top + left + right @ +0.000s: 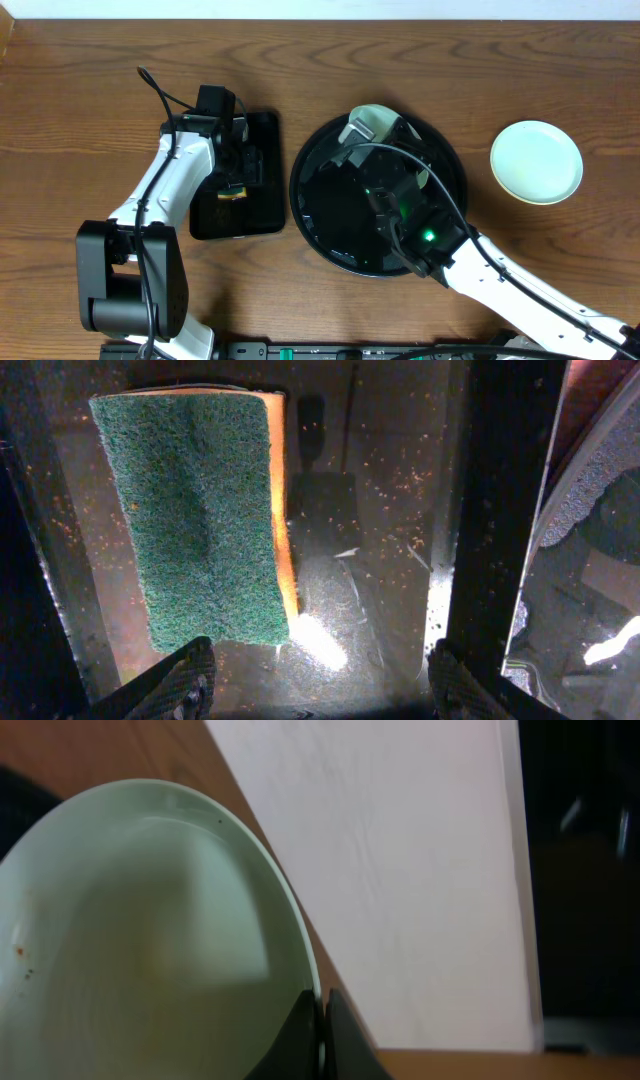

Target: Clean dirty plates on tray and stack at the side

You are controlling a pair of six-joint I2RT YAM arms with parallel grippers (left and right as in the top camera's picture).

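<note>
The right gripper (320,1012) has its jaws closed on the rim of a pale plate (150,940), tilted up over the round tray (298,195), with what seem faint brown specks on it. The left gripper (325,685) hangs, jaws spread, above the sponge (200,520); it should stay still there while the right sets the plate down on the other plate at the right.

Left pincer (322,678) wide agape, facing downward; right pincer (320,1025) tightly pinched together.
</note>
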